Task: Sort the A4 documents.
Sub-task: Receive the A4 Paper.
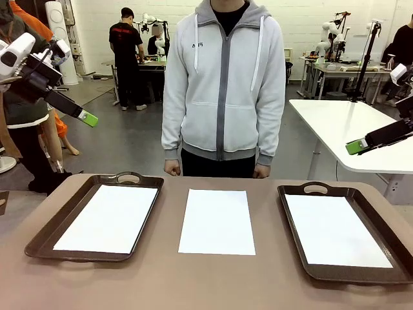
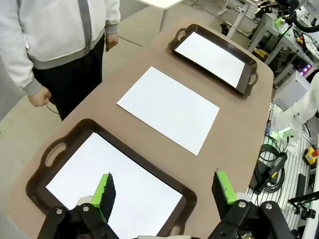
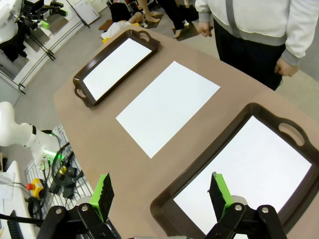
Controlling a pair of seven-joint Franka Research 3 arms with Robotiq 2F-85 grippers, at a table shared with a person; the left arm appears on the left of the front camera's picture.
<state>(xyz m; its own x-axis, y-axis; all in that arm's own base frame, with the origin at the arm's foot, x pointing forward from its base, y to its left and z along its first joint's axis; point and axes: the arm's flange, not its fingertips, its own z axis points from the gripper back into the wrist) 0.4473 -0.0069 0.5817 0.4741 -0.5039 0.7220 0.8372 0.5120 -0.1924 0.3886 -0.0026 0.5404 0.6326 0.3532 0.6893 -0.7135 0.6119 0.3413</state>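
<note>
A white A4 sheet (image 1: 217, 221) lies flat on the bare brown table (image 1: 193, 284), in the middle between two dark brown trays with handles. To the left of this middle sheet stands the left tray (image 1: 45, 234), and a second white sheet (image 1: 108, 218) lies inside it and covers most of its floor. To the right of the middle sheet stands the right tray (image 1: 293, 219), and a third white sheet (image 1: 335, 229) lies inside it in the same way. Behind the middle sheet, at the far edge of the table, a person in a grey zip hoodie (image 1: 222, 84) stands with both hands hanging down near the edge. The left gripper (image 2: 167, 191) hangs high above the left tray, with its green-padded fingers wide apart and nothing between them. The right gripper (image 3: 164, 195) hangs high above the right tray, also wide apart and holding nothing.
</note>
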